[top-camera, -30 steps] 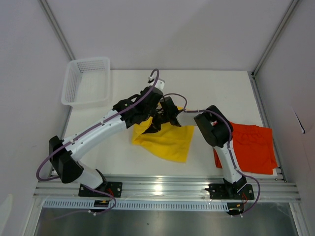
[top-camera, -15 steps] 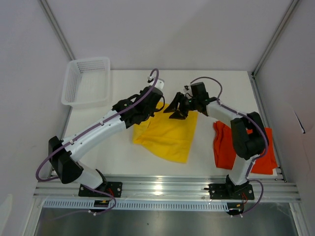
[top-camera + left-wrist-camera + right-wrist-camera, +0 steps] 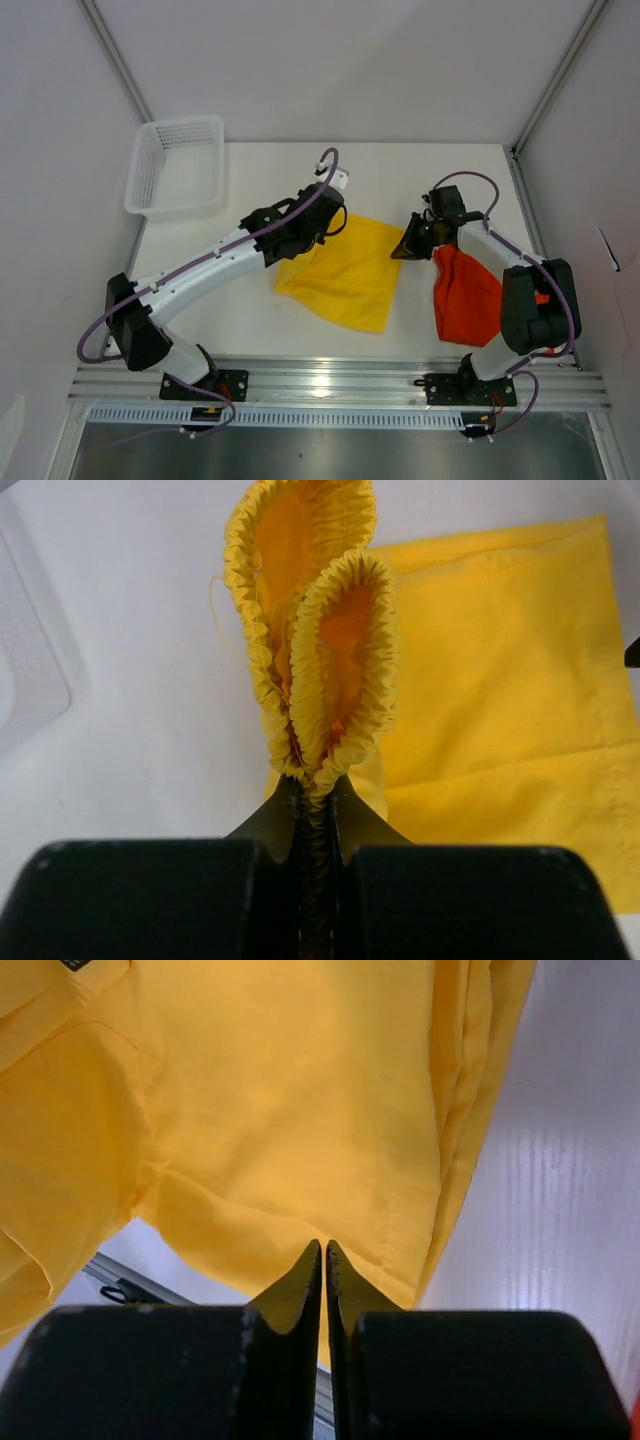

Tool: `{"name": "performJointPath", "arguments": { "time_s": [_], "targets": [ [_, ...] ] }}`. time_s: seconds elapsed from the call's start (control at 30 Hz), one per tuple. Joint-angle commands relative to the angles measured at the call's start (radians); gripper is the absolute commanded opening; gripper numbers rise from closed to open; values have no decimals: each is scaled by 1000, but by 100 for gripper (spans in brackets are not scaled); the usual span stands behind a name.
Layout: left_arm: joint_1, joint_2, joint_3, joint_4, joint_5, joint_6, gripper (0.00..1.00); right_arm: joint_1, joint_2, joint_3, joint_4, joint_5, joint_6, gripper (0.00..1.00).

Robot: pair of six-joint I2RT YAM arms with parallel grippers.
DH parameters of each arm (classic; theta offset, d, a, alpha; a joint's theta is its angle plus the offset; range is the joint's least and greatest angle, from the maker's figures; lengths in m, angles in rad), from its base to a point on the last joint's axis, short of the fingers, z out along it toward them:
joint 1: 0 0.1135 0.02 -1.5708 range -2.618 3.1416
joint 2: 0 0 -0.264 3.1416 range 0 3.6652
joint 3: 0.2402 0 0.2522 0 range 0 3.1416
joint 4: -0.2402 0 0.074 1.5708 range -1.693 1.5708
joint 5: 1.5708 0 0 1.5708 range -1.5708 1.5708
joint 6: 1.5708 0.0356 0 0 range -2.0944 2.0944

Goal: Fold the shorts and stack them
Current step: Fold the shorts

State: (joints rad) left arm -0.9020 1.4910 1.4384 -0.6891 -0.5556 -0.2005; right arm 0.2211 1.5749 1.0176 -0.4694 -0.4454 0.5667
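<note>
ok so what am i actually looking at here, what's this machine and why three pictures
Two robot arms bolted to a table. The overhead picture comes from a fixed camera above; the other two come from cameras on each wrist, looking along the jaws. On the table lie yellow shorts, orange-red shorts and, far left, a white mesh basket. The left jaws are shut on the yellow shorts' gathered waistband; the right jaws, also shut, are empty near their opposite edge.

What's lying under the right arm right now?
The orange-red shorts, bunched on the table. The right arm covers their right side at its elbow, so their full extent and drawstring cannot be seen.
</note>
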Motion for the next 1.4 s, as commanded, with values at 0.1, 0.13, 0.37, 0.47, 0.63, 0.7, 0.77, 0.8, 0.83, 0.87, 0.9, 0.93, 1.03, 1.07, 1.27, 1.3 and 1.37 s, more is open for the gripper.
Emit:
{"name": "performJointPath", "arguments": {
  "time_s": [0.1, 0.13, 0.37, 0.47, 0.63, 0.7, 0.77, 0.8, 0.83, 0.87, 0.9, 0.93, 1.03, 1.07, 1.27, 1.3, 1.37],
  "targets": [
    [-51, 44, 17, 51, -49, -2, 0, 4, 51, 35, -12, 83, -68, 4],
    [-60, 51, 17, 51, -55, -4, 0, 1, 63, 42, -11, 86, -68, 4],
    [-95, 92, 36, 33, -86, -23, 0, 17, 174, 85, -28, 188, -70, 0],
    [-107, 109, 69, 14, -104, -22, 0, 37, 197, 91, -32, 249, -71, 0],
    [-139, 123, 94, 23, -101, -17, 0, 55, 227, 91, -32, 295, -71, 0],
    [-164, 136, 103, 19, -109, -19, 0, 54, 238, 87, -28, 289, -70, 0],
    [-189, 172, 137, 1, -131, -27, 0, 52, 247, 82, -18, 272, -71, 0],
    [-195, 184, 145, -6, -135, -31, 0, 52, 249, 81, -14, 264, -71, 0],
    [-201, 198, 158, -9, -139, -34, 0, 47, 252, 78, -6, 245, -70, 0],
    [-216, 219, 168, -13, -144, -45, 0, 46, 254, 73, -2, 237, -70, 0],
    [-221, 230, 175, -15, -145, -54, 0, 46, 255, 72, 0, 232, -68, 0],
    [-225, 239, 175, -13, -145, -65, 0, 43, 257, 72, 3, 228, -68, 0],
    [-232, 284, 183, -29, -122, -134, 0, 41, 258, 70, 8, 220, -67, 0],
    [-235, 297, 185, -30, -118, -167, 0, 43, 260, 68, 8, 215, -67, 0],
    [-233, 397, 223, -61, -138, -310, 1, 38, 258, 61, 21, 188, -64, 0],
    [-235, 406, 224, -59, -141, -322, 1, 37, 257, 59, 25, 185, -64, 0],
    [-235, 419, 215, -46, -139, -358, 2, 37, 255, 56, 28, 182, -62, 0]
  ]
}}
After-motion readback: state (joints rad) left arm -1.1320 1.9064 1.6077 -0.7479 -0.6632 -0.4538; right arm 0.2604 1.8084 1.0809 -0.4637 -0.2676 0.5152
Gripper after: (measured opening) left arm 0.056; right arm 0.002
